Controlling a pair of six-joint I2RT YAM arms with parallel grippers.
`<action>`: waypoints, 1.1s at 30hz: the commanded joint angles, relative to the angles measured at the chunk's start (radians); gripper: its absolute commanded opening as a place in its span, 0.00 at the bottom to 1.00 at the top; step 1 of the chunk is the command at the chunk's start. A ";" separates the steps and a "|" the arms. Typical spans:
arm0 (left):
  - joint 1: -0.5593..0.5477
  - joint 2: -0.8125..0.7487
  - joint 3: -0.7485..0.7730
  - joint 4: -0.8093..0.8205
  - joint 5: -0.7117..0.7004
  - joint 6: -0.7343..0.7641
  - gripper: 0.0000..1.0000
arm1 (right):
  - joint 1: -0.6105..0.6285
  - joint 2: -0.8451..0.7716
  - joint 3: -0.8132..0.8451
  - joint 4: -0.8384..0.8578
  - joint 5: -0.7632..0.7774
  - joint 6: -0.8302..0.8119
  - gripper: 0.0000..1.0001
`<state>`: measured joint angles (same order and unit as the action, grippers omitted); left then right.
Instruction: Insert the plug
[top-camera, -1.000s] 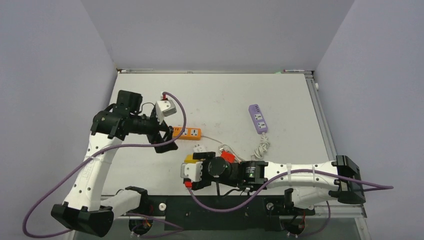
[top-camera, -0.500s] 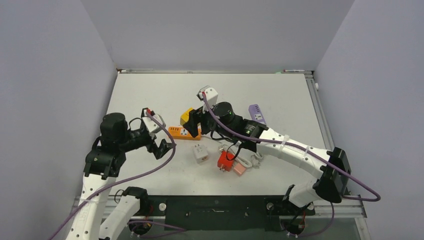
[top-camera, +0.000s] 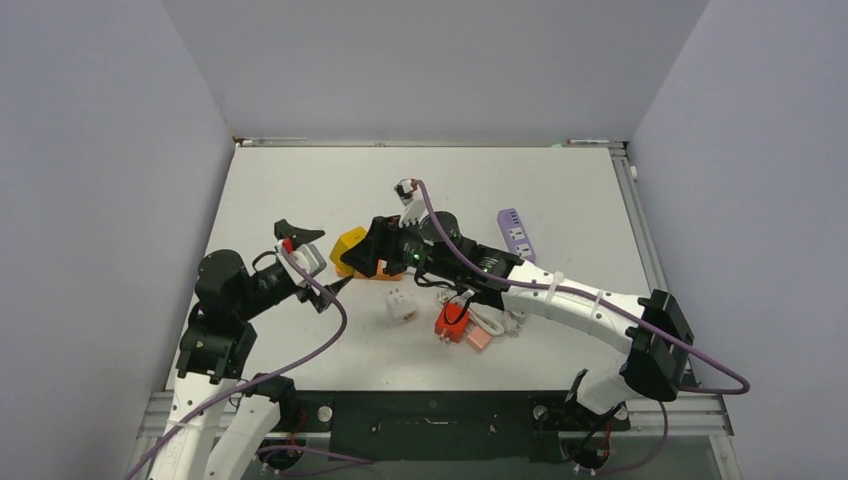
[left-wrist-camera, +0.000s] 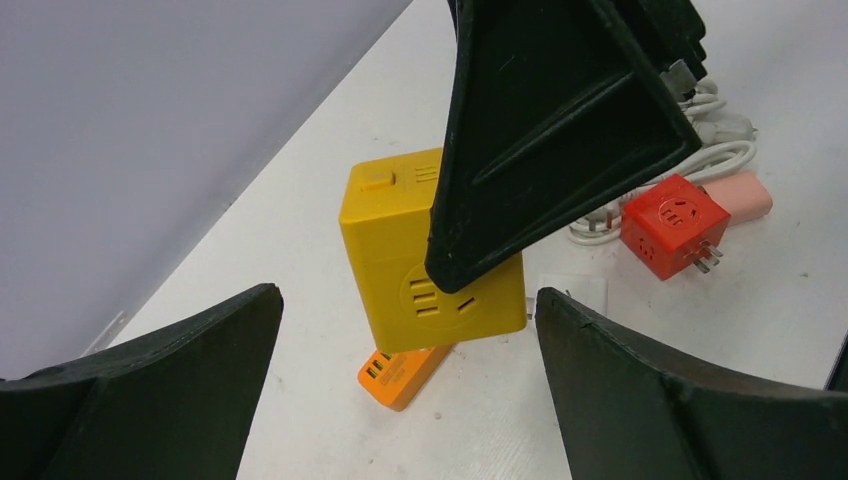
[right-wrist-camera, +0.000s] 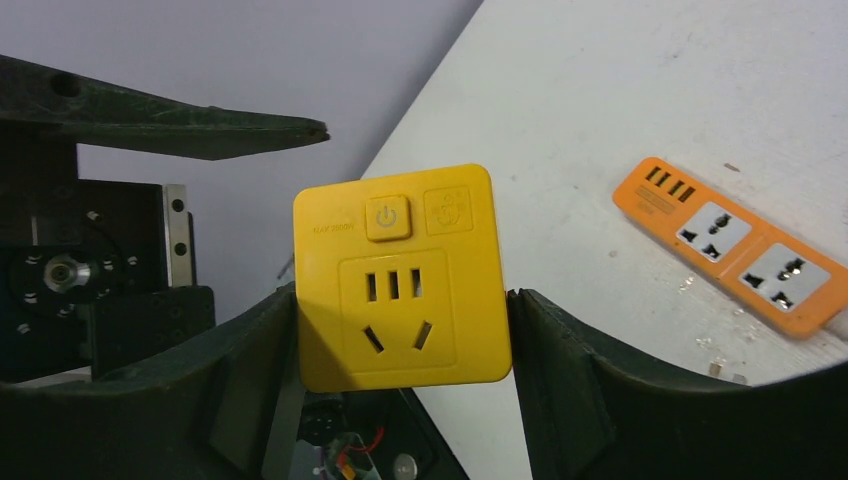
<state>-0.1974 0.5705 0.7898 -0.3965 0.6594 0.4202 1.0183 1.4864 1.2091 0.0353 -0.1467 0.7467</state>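
Note:
My right gripper (top-camera: 366, 254) is shut on a yellow socket cube (top-camera: 349, 246) and holds it above the table, its socket face toward the right wrist camera (right-wrist-camera: 400, 280). My left gripper (top-camera: 316, 259) is open and empty, with its jaws spread just left of the cube. In the left wrist view the cube (left-wrist-camera: 420, 270) hangs ahead of the fingers (left-wrist-camera: 150, 400), with a right finger (left-wrist-camera: 560, 130) across its top. A white plug adapter (top-camera: 400, 305) lies on the table. A red plug cube (top-camera: 451, 322) with prongs lies near it and also shows in the left wrist view (left-wrist-camera: 670, 225).
An orange power strip (top-camera: 388, 270) lies partly under the held cube and shows in the right wrist view (right-wrist-camera: 740, 245). A purple power strip (top-camera: 515, 236) with a white cable lies at the right. A pink adapter (top-camera: 478, 340) sits by the red cube. Grey walls enclose the white table (top-camera: 300, 180).
My right gripper carried the yellow cube from the near edge up and then left toward my left gripper. My left arm turned and now faces the cube with its jaws spread.

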 joint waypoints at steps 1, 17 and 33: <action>-0.003 0.008 0.004 0.065 0.039 -0.003 0.96 | 0.037 -0.010 0.009 0.149 -0.016 0.064 0.05; -0.005 0.084 0.071 -0.018 0.071 0.000 0.00 | 0.055 -0.042 -0.033 0.178 0.039 0.067 0.44; -0.012 0.076 0.096 -0.122 0.122 0.128 0.00 | 0.023 0.064 0.222 -0.205 -0.076 -0.077 0.70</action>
<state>-0.2035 0.6456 0.8345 -0.5091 0.7490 0.5144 1.0435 1.5082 1.3830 -0.1165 -0.1688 0.6937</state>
